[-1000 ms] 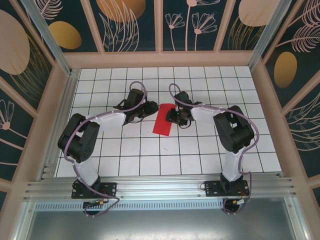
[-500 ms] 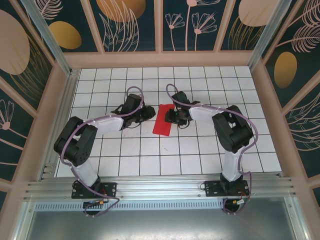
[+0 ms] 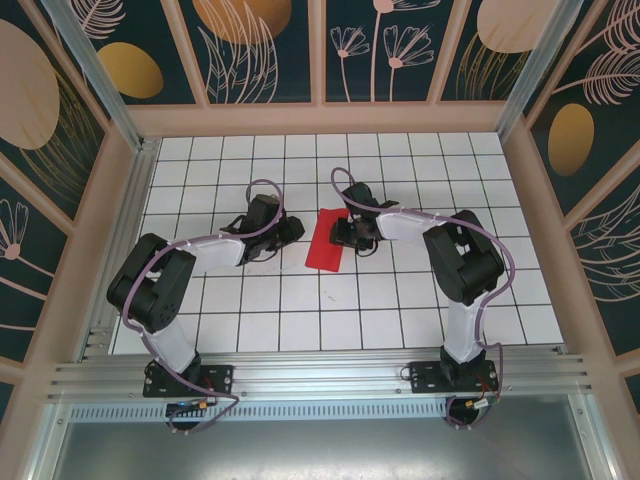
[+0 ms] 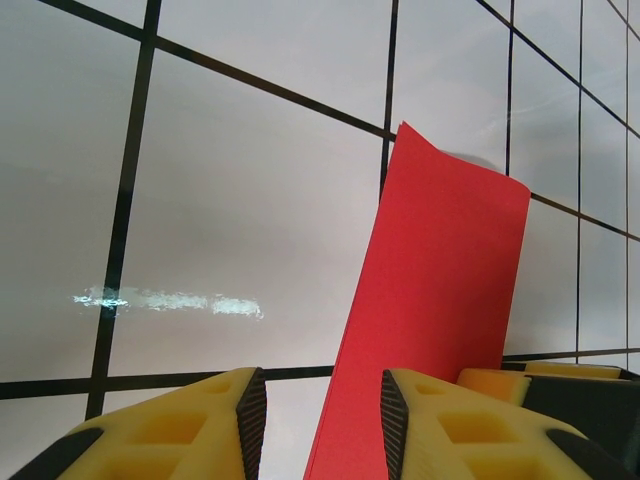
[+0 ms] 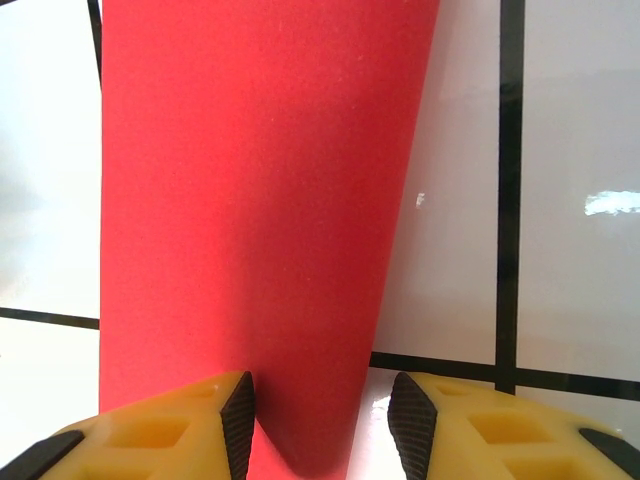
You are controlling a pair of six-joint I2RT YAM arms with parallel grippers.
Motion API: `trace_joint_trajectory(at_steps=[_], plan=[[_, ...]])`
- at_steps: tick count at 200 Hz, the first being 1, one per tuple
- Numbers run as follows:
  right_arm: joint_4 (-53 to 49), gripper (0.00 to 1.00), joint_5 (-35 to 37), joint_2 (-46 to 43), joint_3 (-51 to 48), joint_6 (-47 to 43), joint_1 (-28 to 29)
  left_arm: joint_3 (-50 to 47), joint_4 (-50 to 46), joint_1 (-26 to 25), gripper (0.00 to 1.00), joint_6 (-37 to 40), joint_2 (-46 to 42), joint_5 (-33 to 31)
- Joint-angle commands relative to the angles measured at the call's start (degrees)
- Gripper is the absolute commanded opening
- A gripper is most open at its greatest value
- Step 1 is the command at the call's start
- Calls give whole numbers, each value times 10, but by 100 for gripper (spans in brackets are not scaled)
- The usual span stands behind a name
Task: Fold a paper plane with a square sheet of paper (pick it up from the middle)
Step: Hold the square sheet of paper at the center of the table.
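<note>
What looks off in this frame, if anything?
Nothing damaged or spilled. The red paper lies as a narrow strip, skewed against the grid lines, with the left claw just off its left side and the right claw at its right edge. In the left wrist view its far corner casts a shadow, so it may be lifting slightly off the table.

Bright, sharp pics; slight glare.

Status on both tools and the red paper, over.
Left tool open, low at left edge of red sheet. Right tool open, low at its right edge. Sheet lying on table between them. Nothing blocking.
</note>
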Motion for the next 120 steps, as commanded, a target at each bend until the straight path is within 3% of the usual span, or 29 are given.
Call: trace_joint_trajectory(at_steps=[1, 120], plan=[[-33, 46, 57, 42, -10, 6, -6, 4, 19, 3, 38, -4, -7, 6], [-46, 45, 65, 56, -4, 18, -7, 13, 27, 4, 38, 5, 7, 48]])
